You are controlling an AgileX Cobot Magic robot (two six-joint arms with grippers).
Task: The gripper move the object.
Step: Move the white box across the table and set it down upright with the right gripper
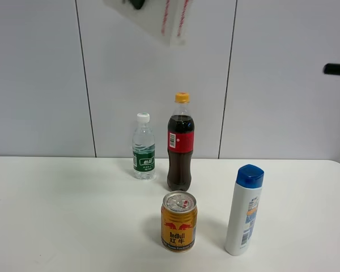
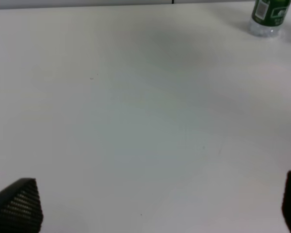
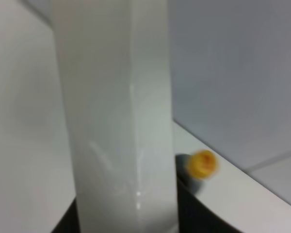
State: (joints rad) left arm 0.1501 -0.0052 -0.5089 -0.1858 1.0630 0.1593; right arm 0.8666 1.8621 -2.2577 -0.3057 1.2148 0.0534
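Note:
The white cardboard box (image 1: pixel 173 20) with red lettering hangs blurred at the top of the exterior view, high above the table. A dark bit of the gripper (image 1: pixel 137 3) shows at its upper edge. In the right wrist view the box (image 3: pixel 119 121) fills the middle, upright between the right gripper's dark fingers (image 3: pixel 201 216), which are shut on it. The cola bottle's orange cap (image 3: pixel 202 163) shows far below. My left gripper (image 2: pixel 155 208) is open and empty, well above the bare white table (image 2: pixel 136 121).
On the table stand a small water bottle (image 1: pixel 143 147), a cola bottle (image 1: pixel 180 144), a Red Bull can (image 1: pixel 179 221) and a white blue-capped bottle (image 1: pixel 245 211). A dark part (image 1: pixel 337 69) juts in at the right edge.

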